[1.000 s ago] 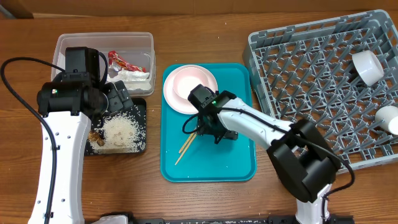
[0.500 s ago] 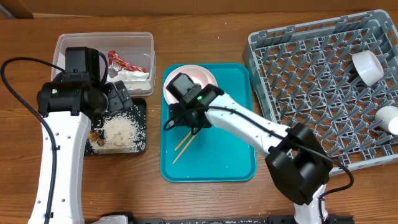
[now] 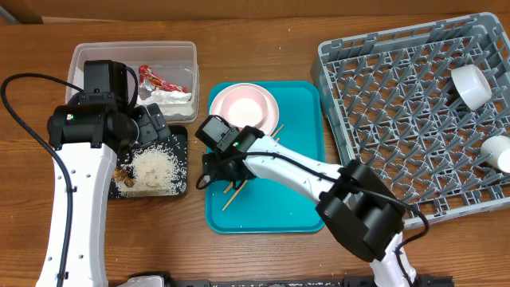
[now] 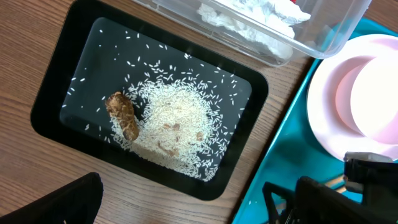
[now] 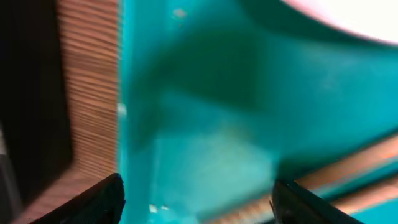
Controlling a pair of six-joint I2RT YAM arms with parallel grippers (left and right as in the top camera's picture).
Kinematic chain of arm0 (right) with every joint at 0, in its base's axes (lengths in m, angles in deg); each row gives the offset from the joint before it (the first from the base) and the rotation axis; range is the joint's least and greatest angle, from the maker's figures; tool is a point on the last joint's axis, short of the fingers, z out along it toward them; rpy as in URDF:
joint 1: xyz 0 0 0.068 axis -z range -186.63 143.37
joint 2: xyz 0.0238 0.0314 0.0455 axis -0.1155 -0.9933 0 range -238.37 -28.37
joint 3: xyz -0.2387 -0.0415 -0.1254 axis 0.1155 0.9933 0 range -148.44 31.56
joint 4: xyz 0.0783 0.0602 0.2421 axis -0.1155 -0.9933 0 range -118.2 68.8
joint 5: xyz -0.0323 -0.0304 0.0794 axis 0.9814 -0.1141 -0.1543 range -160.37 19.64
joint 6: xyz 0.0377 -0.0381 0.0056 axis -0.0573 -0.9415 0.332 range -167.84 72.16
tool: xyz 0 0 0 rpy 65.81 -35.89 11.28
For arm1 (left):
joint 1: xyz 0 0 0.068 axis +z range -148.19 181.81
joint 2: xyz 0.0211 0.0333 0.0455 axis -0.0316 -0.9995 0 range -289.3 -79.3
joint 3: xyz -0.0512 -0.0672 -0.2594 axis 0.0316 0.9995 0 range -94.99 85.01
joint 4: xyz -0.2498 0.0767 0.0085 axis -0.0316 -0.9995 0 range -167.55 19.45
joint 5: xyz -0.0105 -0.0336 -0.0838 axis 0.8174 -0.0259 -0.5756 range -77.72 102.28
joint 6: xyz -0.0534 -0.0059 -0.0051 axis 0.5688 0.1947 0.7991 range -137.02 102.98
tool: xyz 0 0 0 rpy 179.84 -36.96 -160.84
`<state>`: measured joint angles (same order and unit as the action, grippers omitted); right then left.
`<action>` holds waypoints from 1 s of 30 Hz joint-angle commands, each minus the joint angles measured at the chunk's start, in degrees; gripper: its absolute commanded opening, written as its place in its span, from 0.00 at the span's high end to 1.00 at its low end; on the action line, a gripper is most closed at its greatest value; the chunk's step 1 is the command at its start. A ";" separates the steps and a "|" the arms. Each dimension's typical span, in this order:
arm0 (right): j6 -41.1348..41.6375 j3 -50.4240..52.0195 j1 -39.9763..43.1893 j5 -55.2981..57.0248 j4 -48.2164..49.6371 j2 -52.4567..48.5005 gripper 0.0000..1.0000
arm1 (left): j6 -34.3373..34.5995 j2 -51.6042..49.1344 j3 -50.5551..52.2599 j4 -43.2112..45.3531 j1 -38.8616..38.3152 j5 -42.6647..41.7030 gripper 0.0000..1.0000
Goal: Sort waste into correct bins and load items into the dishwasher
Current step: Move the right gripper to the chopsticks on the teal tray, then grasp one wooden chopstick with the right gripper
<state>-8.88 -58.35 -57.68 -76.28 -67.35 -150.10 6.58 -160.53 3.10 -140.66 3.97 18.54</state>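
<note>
Teal plastic lies under the right gripper [image 5: 198,186], its jaws spread and empty, low at the left edge of the teal tray [image 3: 295,199], with the chopsticks [image 3: 233,196] just beside it. Farther off, the left gripper [image 4: 183,186] gapes over the black tray [image 4: 62,87], which holds rice [image 4: 180,118] and a brown scrap [image 4: 123,115].

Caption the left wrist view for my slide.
Scattered rice and a brown scrap in the black tray, beside the clear tub with tissue and a plate on the teal tray.

Chopsticks [image 3: 232,198] x2, tub [image 3: 131,45] x1, blk tray [image 3: 180,188] x1, rack [image 3: 398,80] x1.
</note>
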 commanded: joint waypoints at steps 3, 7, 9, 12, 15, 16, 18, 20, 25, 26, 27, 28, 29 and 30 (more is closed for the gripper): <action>-0.22 0.22 0.22 3.08 -4.85 -0.24 0.18 | 0.39 -0.04 -0.70 0.09 0.28 0.11 0.00; -0.22 0.22 0.22 4.68 -9.84 -0.24 0.15 | 0.39 -0.02 -0.70 0.09 0.28 0.11 0.00; -0.20 0.22 0.33 7.06 -13.62 -0.24 0.13 | 0.39 -0.02 -0.70 0.09 0.28 0.11 0.00; -0.24 0.22 0.85 8.90 -16.39 -0.17 0.11 | 0.39 -0.02 -0.70 0.09 0.28 0.11 0.00; -2.23 0.15 1.44 8.83 -17.20 0.37 0.09 | 0.39 -0.02 -0.70 0.09 0.28 0.11 0.00; -3.37 0.09 1.55 8.83 -17.25 0.90 0.09 | 0.39 -0.02 -0.70 0.09 0.28 0.11 0.00; -4.90 -0.35 1.81 8.85 -17.66 2.27 0.09 | 0.39 -0.02 -0.70 0.09 0.28 0.11 0.00; -6.32 -1.01 2.36 8.92 -18.25 4.37 0.09 | 0.39 -0.02 -0.70 0.09 0.28 0.11 0.00; -6.19 -1.42 6.32 11.61 -19.06 10.73 0.09 | 0.39 -0.04 -0.70 0.09 0.28 0.11 0.00; -6.12 -1.42 7.63 11.67 -19.17 11.50 0.09 | 0.39 -0.04 -0.70 0.09 0.28 0.11 0.00; -5.97 -1.42 9.16 11.65 -19.45 11.89 0.09 | 0.39 -0.02 -0.70 0.09 0.28 0.11 0.00; -5.73 -1.42 10.43 11.61 -19.87 11.98 0.09 | 0.39 -0.04 -0.70 0.09 0.28 0.11 0.00; -5.22 -1.40 11.76 11.41 -20.44 11.98 0.09 | 0.39 -0.02 -0.70 0.09 0.28 0.11 0.00; -4.26 -1.16 13.20 10.95 -21.03 11.87 0.10 | 0.39 -0.04 -0.70 0.09 0.28 0.11 0.00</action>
<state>-14.35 -58.77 -48.96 -66.42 -87.31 -139.76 6.58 -160.53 3.10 -140.64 3.97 18.54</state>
